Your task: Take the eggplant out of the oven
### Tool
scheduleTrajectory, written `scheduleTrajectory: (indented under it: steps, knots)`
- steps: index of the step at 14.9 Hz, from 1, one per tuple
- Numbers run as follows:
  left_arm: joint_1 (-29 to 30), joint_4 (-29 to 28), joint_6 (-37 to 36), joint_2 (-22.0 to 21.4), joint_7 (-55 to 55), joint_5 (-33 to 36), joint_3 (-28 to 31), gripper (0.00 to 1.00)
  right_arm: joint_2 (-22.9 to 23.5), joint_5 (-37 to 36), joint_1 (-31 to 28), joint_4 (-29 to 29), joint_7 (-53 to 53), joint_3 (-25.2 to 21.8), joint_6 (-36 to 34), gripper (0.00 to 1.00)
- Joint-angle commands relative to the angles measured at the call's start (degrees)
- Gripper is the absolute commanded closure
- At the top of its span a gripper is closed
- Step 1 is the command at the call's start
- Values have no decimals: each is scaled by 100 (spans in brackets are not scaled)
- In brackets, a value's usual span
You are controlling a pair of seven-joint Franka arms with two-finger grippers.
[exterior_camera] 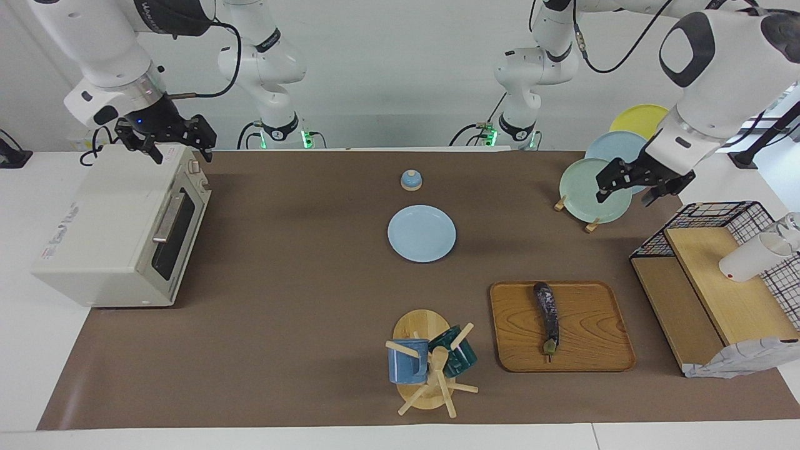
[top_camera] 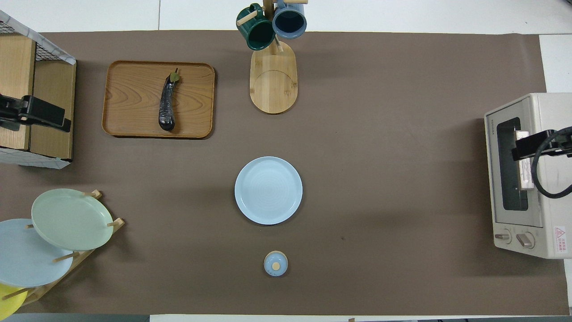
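The eggplant lies on a wooden tray, its green stem end pointing away from the robots; it also shows in the overhead view. The off-white oven stands at the right arm's end of the table with its glass door shut. My right gripper hangs open and empty just above the oven's top, over the door's upper edge. My left gripper is open and empty in the air, between the plate rack and the wire-sided shelf.
A light blue plate lies mid-table, with a small blue lid nearer to the robots. A mug tree with two mugs stands beside the tray. A plate rack and a wooden shelf stand at the left arm's end.
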Motion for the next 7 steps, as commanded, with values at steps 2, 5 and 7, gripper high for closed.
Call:
scheduleTrajectory:
  steps: [2, 5, 7]
  knots:
    - [-12, -993, 44, -685, -191, 127, 20, 0, 52, 69, -95, 37, 25, 26, 69, 0]
    - [-82, -1758, 446, -1037, -418, 118, 20, 0, 17, 16, -69, 46, 25, 35, 69, 0]
    - [-144, -2119, 851, -1170, -552, 118, 28, 0, 17, 16, -95, 46, 16, 26, 139, 0]
